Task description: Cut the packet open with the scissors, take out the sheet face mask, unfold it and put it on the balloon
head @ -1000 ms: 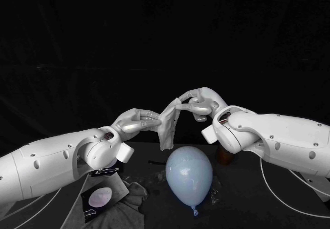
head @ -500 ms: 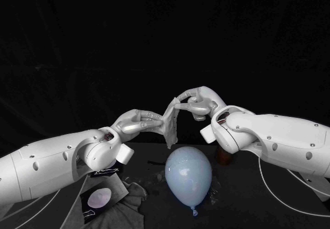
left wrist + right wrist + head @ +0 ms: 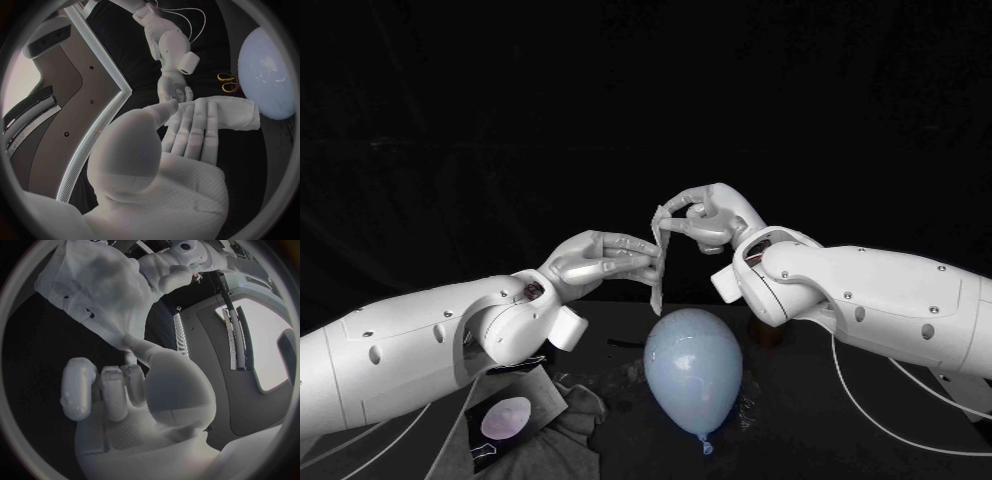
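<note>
Worktop: black, carrying the balloon, the opened packet and the scissors.

Balloon: pale blue, lying lengthwise near the middle of the worktop, knot toward the robot. Nothing touches it.

Left hand: raised above the worktop, fingers partly closed, pinching the side edge of the sheet face mask.

Right hand: raised slightly higher, fingertips pinching the mask's top corner.

Sheet face mask: held in the air between the two hands, hanging above the balloon's far end and clear of it. The head view shows it almost edge-on. It looks only partly unfolded.

Packet: lying at the robot's near left, well apart from the balloon.

Scissors: yellow handles, lying just beside the balloon.

Risks: the damp layers may cling together, and a hard pull to part them could tear the sheet or slip it from a fingertip pinch. A dropped mask would land bunched. The balloon lies loose and may roll when the mask is laid on.

Change over the last second: the mask has turned from a broad panel to a narrow strip, and the left hand has closed in toward the right.
</note>
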Available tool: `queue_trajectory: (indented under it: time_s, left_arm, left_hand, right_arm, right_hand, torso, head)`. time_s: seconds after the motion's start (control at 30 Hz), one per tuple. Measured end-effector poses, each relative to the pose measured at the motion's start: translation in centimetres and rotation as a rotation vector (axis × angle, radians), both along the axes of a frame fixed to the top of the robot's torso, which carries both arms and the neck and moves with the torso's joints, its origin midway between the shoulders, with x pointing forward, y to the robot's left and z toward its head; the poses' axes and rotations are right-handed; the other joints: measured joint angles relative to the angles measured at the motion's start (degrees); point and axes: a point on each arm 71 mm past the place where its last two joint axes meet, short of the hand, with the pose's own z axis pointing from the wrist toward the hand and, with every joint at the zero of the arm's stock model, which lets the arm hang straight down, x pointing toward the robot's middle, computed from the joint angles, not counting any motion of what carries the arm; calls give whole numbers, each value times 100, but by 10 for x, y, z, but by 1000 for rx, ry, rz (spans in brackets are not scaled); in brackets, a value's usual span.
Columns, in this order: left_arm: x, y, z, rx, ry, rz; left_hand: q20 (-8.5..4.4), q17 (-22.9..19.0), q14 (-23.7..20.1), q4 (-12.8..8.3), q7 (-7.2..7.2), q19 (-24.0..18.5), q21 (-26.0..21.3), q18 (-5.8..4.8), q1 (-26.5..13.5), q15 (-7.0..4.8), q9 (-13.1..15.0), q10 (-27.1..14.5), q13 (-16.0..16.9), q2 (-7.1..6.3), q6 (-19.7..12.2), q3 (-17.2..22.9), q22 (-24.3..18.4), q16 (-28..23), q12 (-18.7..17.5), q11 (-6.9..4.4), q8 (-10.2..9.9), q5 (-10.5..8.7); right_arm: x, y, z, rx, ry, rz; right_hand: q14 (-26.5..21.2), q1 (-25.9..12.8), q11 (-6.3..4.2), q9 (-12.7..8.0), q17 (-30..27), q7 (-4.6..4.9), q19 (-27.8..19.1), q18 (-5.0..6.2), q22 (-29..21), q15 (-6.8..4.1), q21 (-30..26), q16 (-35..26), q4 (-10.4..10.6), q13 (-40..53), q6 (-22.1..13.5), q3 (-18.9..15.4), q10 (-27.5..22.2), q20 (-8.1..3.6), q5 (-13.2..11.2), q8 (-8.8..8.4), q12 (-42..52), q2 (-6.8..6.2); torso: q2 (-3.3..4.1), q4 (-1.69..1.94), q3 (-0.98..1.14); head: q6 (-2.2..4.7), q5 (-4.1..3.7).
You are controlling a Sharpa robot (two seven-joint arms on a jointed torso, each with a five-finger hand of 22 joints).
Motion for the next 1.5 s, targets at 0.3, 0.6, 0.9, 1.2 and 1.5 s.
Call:
queue_trajectory:
  time_s: [0.3,0.6,0.9,1.2,1.5]
  left_arm:
    - [-5,-17,2,-21,-5,-53]
    - [-7,-16,3,-18,-10,-64]
    - [-10,11,3,-11,-6,-55]
    - [-19,42,3,-35,52,-141]
    - [-10,66,0,-45,83,-130]
  left_hand:
    - [20,0,-20,-73,-142,21,0,1,110,20,-84,-84,0,66,-142,73,-25,23,0,61,-165,0]
    - [20,0,-20,-95,-35,20,29,-1,189,20,-121,-90,0,145,9,95,5,79,0,50,-211,0]
    - [-11,70,148,-159,112,52,289,-3,175,-125,-113,556,55,214,489,61,176,247,229,-170,-76,0]
    - [-41,164,276,-7,24,107,329,41,-42,-228,-134,900,54,157,602,-154,179,396,261,-282,-76,0]
    - [-71,188,317,-31,21,209,268,66,-67,-235,-160,1025,25,177,604,-130,91,329,197,-305,-166,0]
  right_arm:
    - [-1,3,-6,18,-23,9]
    - [0,1,-8,75,-9,26]
    - [6,-10,-11,149,46,41]
    - [9,-13,-13,188,80,73]
    - [9,-19,-14,195,102,111]
  right_hand:
    - [0,-23,9,0,4,-1,0,-1,1,0,-48,-8,1,-3,-3,32,1,0,-1,-1,-1,-21]
    - [0,-92,21,-2,4,0,-19,-2,-1,0,-176,5,24,0,-6,55,12,17,24,-5,-9,0]
    - [-1,-92,21,-6,-1,0,-46,-2,-3,0,-203,2,40,1,-9,71,12,6,24,-15,-11,0]
    - [-1,-98,20,-7,0,-2,-65,-3,0,1,-229,-3,40,-2,-25,71,11,25,24,2,-12,-6]
    - [-1,-98,17,-2,4,-2,-66,-4,1,1,-230,5,40,-2,-29,70,7,25,23,3,-22,-6]
  torso:
    - [-1,1,2]
    - [-3,-2,7]
    - [-4,-2,9]
    - [1,3,2]
    - [-5,10,-1]
  head:
    - [8,8]
    - [12,-23]
    - [26,-48]
    - [42,-82]
    - [46,-95]
